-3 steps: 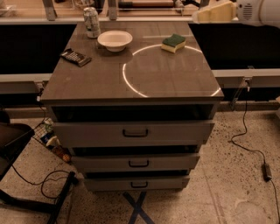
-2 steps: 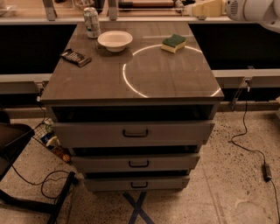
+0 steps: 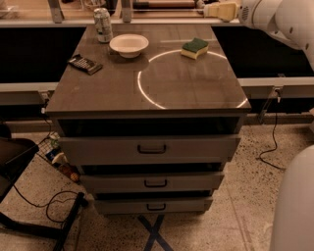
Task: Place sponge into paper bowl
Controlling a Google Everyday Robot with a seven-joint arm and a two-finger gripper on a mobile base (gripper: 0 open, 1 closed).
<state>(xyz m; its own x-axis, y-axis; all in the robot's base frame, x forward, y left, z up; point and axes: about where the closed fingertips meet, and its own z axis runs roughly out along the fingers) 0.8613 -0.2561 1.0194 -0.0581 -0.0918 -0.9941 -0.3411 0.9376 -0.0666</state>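
The sponge [image 3: 195, 48], pale yellow foam with a dark green top, lies on the far right part of the cabinet top. The white paper bowl [image 3: 129, 44] stands to its left near the back, upright and empty. My cream-yellow gripper [image 3: 214, 10] is at the top right of the view, above and behind the sponge, pointing left from the white arm [image 3: 274, 17]. It holds nothing that I can see.
A silver drink can [image 3: 102, 24] stands behind the bowl at the back left. A dark calculator-like device [image 3: 84, 63] lies at the left edge. The top belongs to a grey drawer cabinet [image 3: 147, 147]. Cables lie on the floor on both sides.
My gripper and arm have moved left and slightly down toward the back edge above the sponge. The sponge, bowl and can have not moved.
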